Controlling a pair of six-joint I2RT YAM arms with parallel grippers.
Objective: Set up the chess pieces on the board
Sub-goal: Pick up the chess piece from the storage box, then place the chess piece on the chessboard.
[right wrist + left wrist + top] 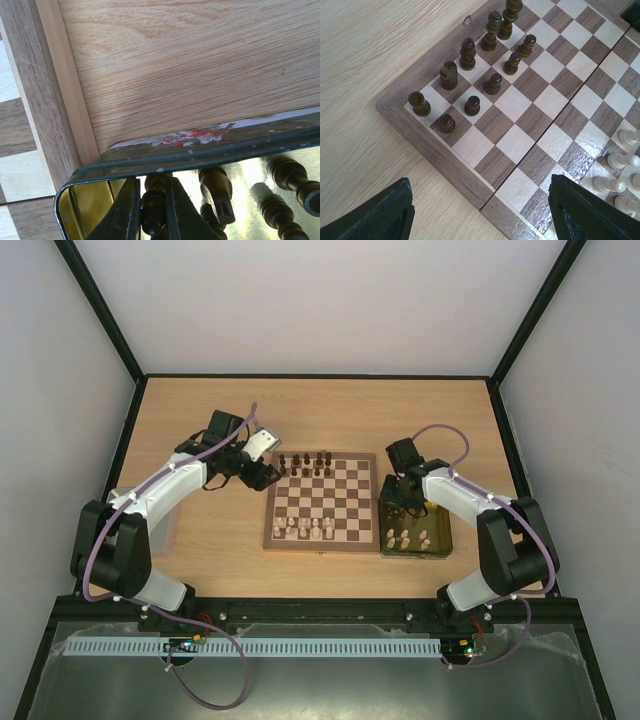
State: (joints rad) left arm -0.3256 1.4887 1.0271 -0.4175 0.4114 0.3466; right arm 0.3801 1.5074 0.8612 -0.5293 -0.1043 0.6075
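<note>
The chessboard [322,543] lies mid-table. Several dark pieces [305,461] stand on its far rows and a few cream pieces [305,530] on its near rows. My left gripper [268,476] hovers over the board's far left edge. In the left wrist view it [480,214] is open and empty above the board's border [445,155], with dark pieces [470,105] ahead and cream pieces [620,161] at the right. My right gripper [404,502] reaches into the gold tray [443,540]. In the right wrist view it [152,221] is shut on a dark piece [153,207] inside the tray.
The gold tray's rim [200,156] lies just beyond my right fingers, against the board's right border [45,100]. More dark pieces [217,192] lie in it, and cream pieces [410,538] stand at its near end. Black frame posts edge the table.
</note>
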